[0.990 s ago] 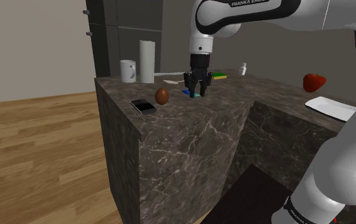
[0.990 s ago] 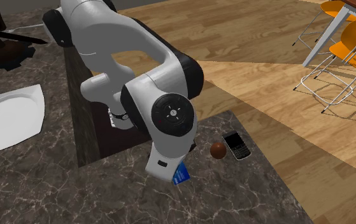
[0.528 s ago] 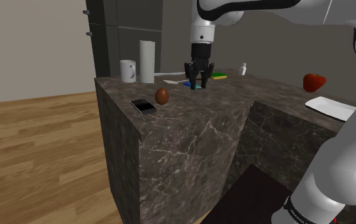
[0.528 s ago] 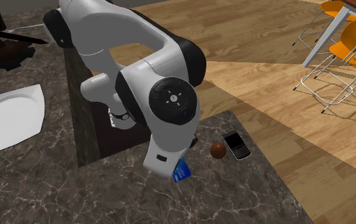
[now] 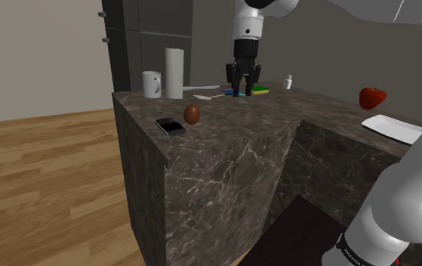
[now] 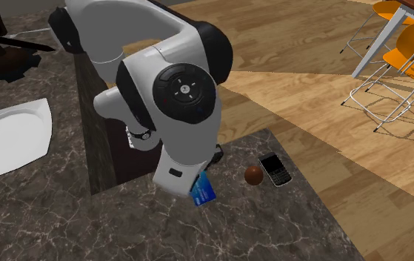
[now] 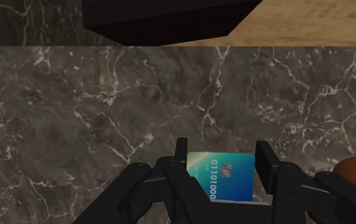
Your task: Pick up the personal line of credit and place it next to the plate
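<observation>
The tool (image 7: 223, 167) is clamping a blue-green card (image 7: 226, 181) between its two black fingers (image 7: 263, 159), which are pressing on the card's opposite edges. The card is showing a small chip and a row of white digits, and it is hanging from the tool with the dark marbled counter (image 5: 224, 155) lying beyond it, so it is looking clear of the surface.

In the second exterior view the card is sitting near a brown egg (image 6: 253, 174), on the egg's left and a little lower, partly under the white arm. A black phone (image 6: 276, 169) is lying flat just beside the egg on its other side, the two close but apart.

In the shoulder view the tool is pointing straight down, behind the egg and to the egg's right. A white mug (image 5: 152, 84) and an upright paper roll (image 5: 174, 72) are standing behind the egg to its left, near the counter's back edge. A green and yellow sponge (image 5: 260, 90) and a small white bottle (image 5: 288, 81) are sitting farther to the egg's right, behind the tool.

The white plate (image 5: 392, 128) is resting well apart from the egg, far to its right across a gap in the counter, with a red apple (image 5: 372, 97) standing just behind the plate.
</observation>
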